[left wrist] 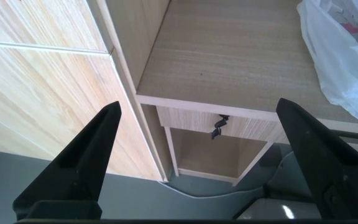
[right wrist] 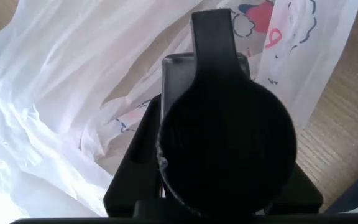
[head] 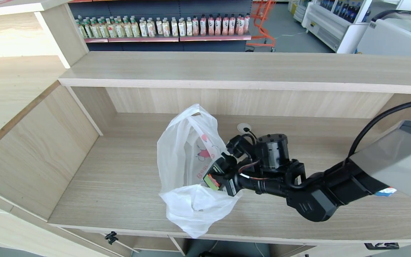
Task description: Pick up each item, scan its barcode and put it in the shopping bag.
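the right end effector (head: pixel 222 175) is clenched on a dark box-shaped container (right wrist: pixel 225 149) with a green and red label. it holds the container right at the mouth of the shopping bag (head: pixel 186 153), which opens toward 3 o'clock. the bag is thin white film, slumped near the middle of the worktop (head: pixel 120 185), its lower fold reaching the front edge at 6 o'clock.

my worry is the mouth. the film is limp and sits close around the fingers, so a release here may land the container on the rim rather than inside. it could then slide out toward 6 o'clock. drawing the arm back could also snag a handle and drag the light bag off the edge.

the left end effector (left wrist: pixel 194 165) hangs released, fingers wide apart, off the worktop's front corner near 7 o'clock, well apart from the bag.

the worktop is pale wood grain with a raised ledge (head: pixel 244 69) at 12 o'clock. beyond it stand a shelf of bottles (head: pixel 162 26) and, at 1 o'clock, chest coolers (head: pixel 334 25).
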You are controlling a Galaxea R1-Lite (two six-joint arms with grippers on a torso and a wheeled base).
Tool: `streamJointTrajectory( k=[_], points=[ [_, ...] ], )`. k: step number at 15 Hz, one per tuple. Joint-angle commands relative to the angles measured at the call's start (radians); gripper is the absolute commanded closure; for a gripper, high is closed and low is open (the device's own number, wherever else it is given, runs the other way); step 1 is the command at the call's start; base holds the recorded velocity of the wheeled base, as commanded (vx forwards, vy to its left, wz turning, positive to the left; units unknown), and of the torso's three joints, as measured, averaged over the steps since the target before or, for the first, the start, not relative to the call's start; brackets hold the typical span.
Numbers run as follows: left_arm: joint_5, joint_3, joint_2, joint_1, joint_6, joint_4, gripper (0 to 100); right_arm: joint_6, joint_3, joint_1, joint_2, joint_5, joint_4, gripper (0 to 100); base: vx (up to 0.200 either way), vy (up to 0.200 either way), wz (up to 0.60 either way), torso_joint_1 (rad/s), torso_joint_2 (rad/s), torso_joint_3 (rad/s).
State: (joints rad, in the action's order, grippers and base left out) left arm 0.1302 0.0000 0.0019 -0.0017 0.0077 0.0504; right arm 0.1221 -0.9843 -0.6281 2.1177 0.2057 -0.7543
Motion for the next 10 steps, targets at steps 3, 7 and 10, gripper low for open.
streamJointTrajectory(
  k=[3,7,10],
  points=[
    [0.000,0.000,0.000,0.000,0.000,0.000,0,0.073,-0.010,0.008,0.030,0.001,0.000,0,0.000,0.000,0.00,0.000,0.00,0.000],
    [0.000,0.000,0.000,0.000,0.000,0.000,0,-0.185,-0.025,0.005,-0.077,0.009,0.006,0,0.000,0.000,0.00,0.000,0.00,0.000],
    [0.000,0.000,0.000,0.000,0.000,0.000,0,-0.449,0.027,0.027,-0.251,0.007,0.056,0,0.000,0.000,0.00,0.000,0.00,0.000]
  ],
)
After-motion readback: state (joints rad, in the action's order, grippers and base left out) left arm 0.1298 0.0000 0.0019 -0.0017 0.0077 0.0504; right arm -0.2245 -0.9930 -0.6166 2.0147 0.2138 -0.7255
